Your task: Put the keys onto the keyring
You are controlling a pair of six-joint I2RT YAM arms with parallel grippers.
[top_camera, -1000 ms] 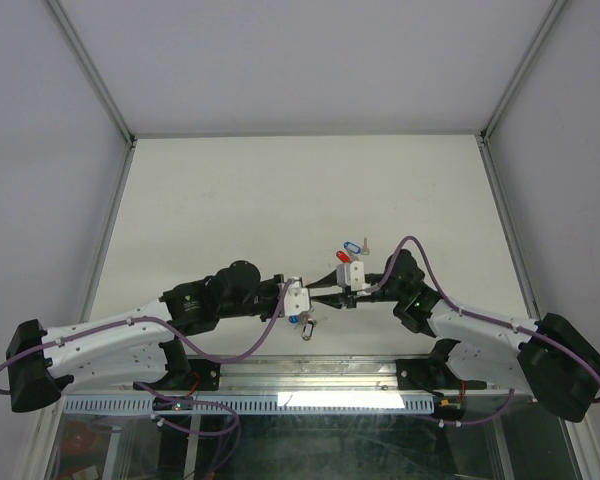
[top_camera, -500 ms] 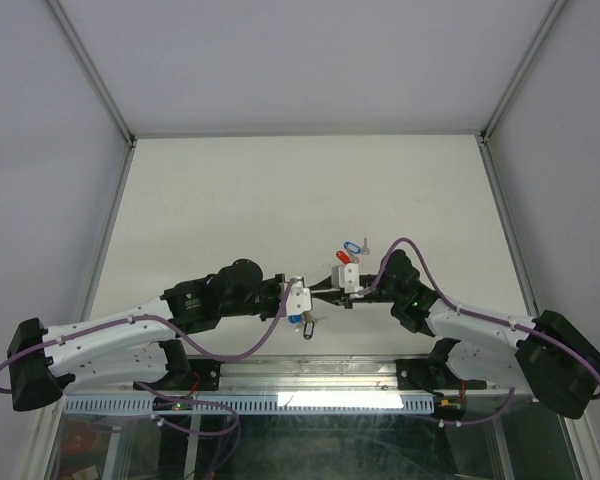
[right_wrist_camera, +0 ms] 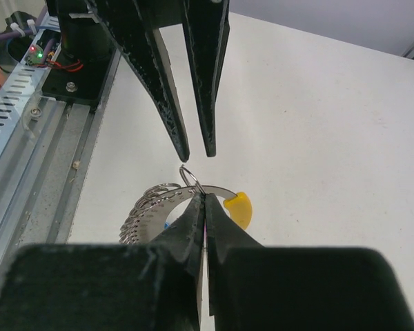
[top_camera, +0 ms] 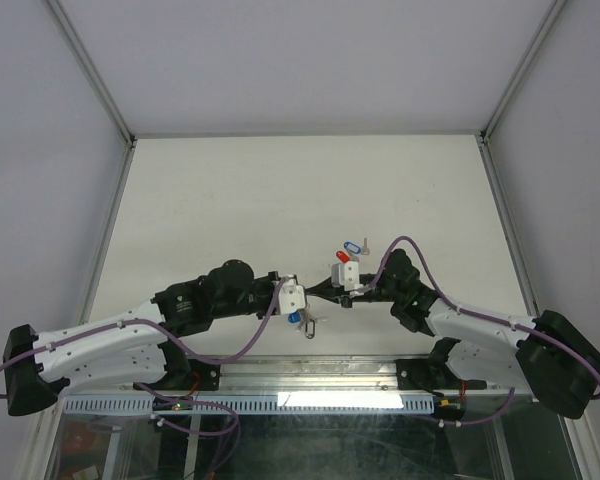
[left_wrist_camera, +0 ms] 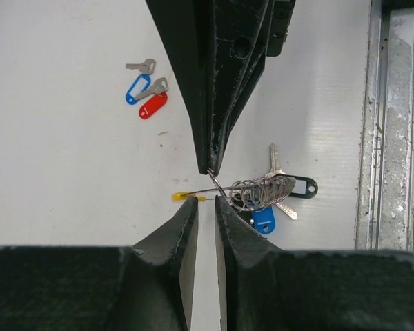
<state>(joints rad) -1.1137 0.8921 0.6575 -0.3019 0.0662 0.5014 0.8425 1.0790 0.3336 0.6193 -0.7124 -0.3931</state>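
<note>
My right gripper (right_wrist_camera: 205, 200) is shut on the keyring (right_wrist_camera: 217, 191), a thin silvery strip with a yellow arc end (right_wrist_camera: 238, 208) and several small rings bunched along it (right_wrist_camera: 146, 203). It holds the ring above the table. In the left wrist view the keyring (left_wrist_camera: 262, 189) carries keys with a black tag (left_wrist_camera: 300, 186) and a blue tag (left_wrist_camera: 264, 219). My left gripper (left_wrist_camera: 205, 201) is open by a narrow gap, tip to tip with the right gripper (left_wrist_camera: 210, 169), with nothing in it. Loose keys with a blue tag (left_wrist_camera: 133, 89) and a red tag (left_wrist_camera: 152, 107) lie on the table.
A metal rail (left_wrist_camera: 393, 138) runs along the table's near edge, close below both grippers. In the top view the loose keys (top_camera: 348, 250) lie just beyond the right gripper (top_camera: 332, 290). Frame posts stand at the table's back corners.
The two grippers have drawn a little apart, the left one shifting left. The left arm's elbow has shifted slightly. The loose keys have not moved.
</note>
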